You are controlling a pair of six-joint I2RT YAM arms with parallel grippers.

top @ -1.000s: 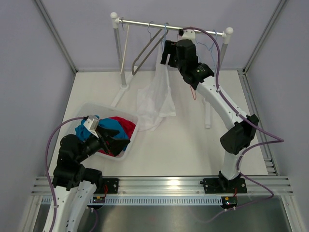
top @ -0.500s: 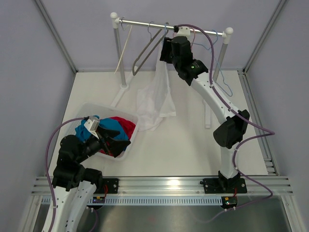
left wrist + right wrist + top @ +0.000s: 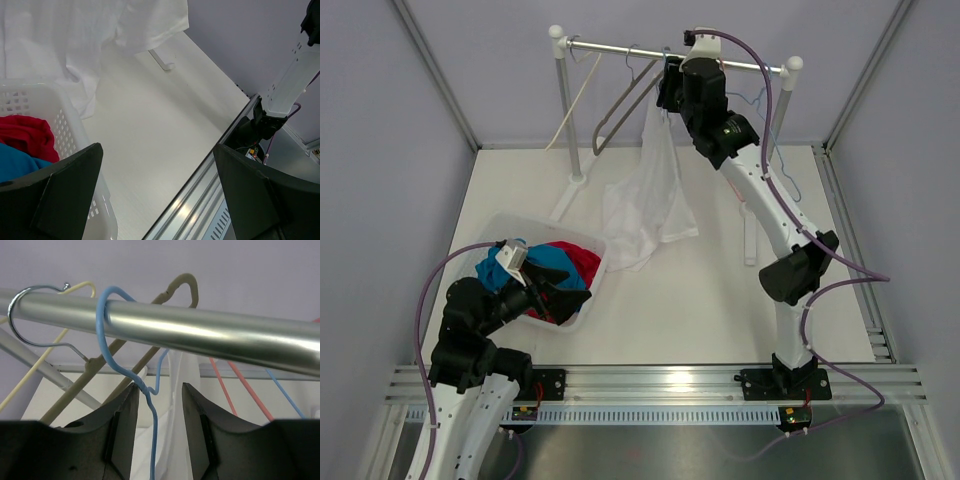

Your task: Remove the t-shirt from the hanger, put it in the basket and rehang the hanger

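- my right gripper (image 3: 160, 392) has climbed to just under the rail (image 3: 200, 332). its jaws have narrowed to half open astride the blue hanger (image 3: 100, 320) neck, not yet pinching.
- the white t-shirt (image 3: 650, 190) still hangs below the rail on that hanger.
- my left gripper (image 3: 157, 170) stays wide open and empty, well away from the rail.
- i judge the hanger grab is imminent.

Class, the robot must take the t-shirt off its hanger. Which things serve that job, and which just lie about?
Job: white t-shirt, blue wire hanger, rail, right end effector.

Lying about: basket, red cloth, blue cloth, beige hanger, cream hanger.
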